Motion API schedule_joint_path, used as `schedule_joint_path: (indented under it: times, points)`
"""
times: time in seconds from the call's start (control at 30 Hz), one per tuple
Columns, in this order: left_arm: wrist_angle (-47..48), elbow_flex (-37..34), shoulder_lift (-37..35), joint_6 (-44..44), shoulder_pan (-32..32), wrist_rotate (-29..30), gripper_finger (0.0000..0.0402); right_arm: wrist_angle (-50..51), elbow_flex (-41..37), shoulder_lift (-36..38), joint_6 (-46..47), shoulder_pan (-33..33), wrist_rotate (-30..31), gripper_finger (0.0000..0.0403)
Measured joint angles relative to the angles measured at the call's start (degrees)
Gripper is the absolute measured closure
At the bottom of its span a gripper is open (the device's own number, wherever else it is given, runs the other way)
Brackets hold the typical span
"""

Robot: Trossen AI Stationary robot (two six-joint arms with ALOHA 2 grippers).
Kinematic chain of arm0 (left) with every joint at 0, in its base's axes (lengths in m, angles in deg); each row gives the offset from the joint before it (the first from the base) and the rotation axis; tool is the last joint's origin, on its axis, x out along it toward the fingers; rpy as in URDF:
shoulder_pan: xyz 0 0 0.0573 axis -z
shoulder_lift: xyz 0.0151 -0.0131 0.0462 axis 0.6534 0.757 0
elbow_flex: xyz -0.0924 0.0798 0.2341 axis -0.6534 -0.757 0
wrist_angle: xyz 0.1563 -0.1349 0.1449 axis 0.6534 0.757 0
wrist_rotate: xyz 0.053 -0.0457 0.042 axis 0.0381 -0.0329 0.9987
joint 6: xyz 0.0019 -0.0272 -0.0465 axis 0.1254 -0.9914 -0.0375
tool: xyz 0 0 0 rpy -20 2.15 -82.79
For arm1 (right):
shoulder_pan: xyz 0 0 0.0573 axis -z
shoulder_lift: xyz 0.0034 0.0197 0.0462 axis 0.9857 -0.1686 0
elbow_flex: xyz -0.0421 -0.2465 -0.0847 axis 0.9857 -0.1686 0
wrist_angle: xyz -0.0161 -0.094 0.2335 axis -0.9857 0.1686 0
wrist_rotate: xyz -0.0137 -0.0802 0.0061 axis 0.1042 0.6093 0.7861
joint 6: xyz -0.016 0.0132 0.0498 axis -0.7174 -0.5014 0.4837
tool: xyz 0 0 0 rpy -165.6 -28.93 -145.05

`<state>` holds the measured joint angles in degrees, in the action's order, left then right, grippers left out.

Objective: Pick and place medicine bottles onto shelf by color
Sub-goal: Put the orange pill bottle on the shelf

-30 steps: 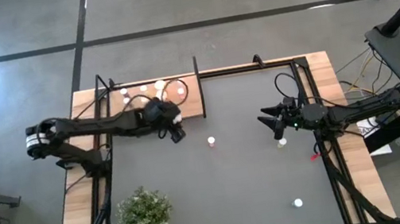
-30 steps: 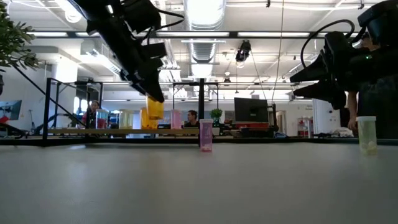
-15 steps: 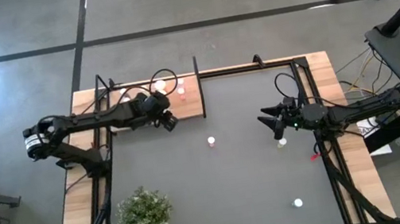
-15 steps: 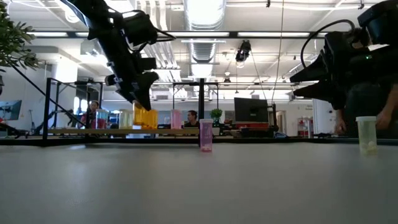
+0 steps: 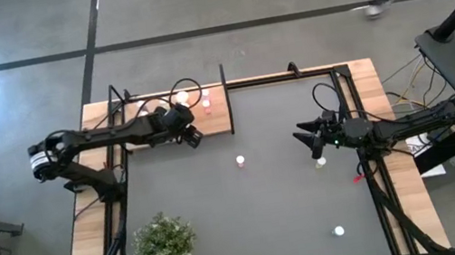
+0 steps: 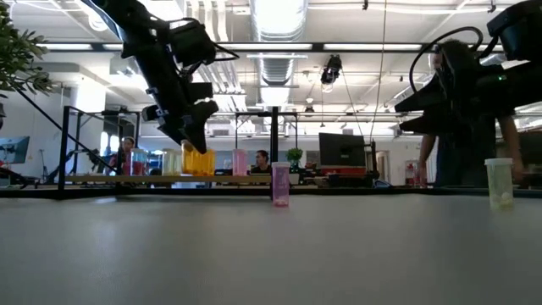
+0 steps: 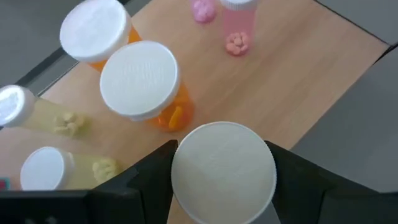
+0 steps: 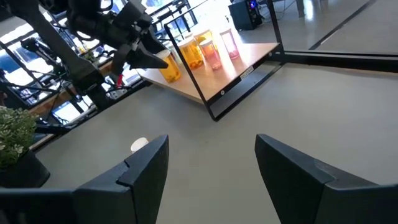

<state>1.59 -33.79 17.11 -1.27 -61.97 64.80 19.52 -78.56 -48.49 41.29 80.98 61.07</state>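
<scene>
1. Light-wood shelf (image 5: 213,121) occupies the far left corner of the table in the high view. The left gripper (image 5: 191,136) is positioned at its front edge, so the bottle it carries can join those already standing there. The right gripper (image 5: 307,139) waits on the table's right side, close to a white-capped bottle (image 5: 320,162). Two further bottles remain on the tabletop, one mid-table (image 5: 239,160) and one near the front (image 5: 339,231).

2. Low view: the left gripper (image 6: 195,140) pinches an orange bottle (image 6: 200,161) from above, level with the shelf (image 6: 169,179). A pink bottle (image 6: 280,191) and a pale bottle (image 6: 500,182) stand unsorted in front.

3. Left wrist view: the fingers (image 7: 152,171) clamp either side of a white cap (image 7: 222,171). Two orange bottles (image 7: 140,84) stand just beside it, suggesting this spot is chosen to match colour. Pale bottles (image 7: 43,115) and pink bottles (image 7: 235,28) form separate groups.

4. Right wrist view: the right jaws are spread and hold nothing.
</scene>
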Motion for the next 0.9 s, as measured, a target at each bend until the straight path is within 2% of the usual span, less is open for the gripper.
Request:
schedule_joint_path:
  times: [0.73,0.9]
  points:
    - [-2.02,0.13,1.58,0.04,-0.59,0.09,0.0198,0.00,0.00,0.00,0.00,0.01,-0.01,0.0174]
    - [-2.41,0.13,1.61,0.13,-0.59,0.09,0.0177,0.00,0.00,0.00,0.00,0.00,-0.01,0.0174]
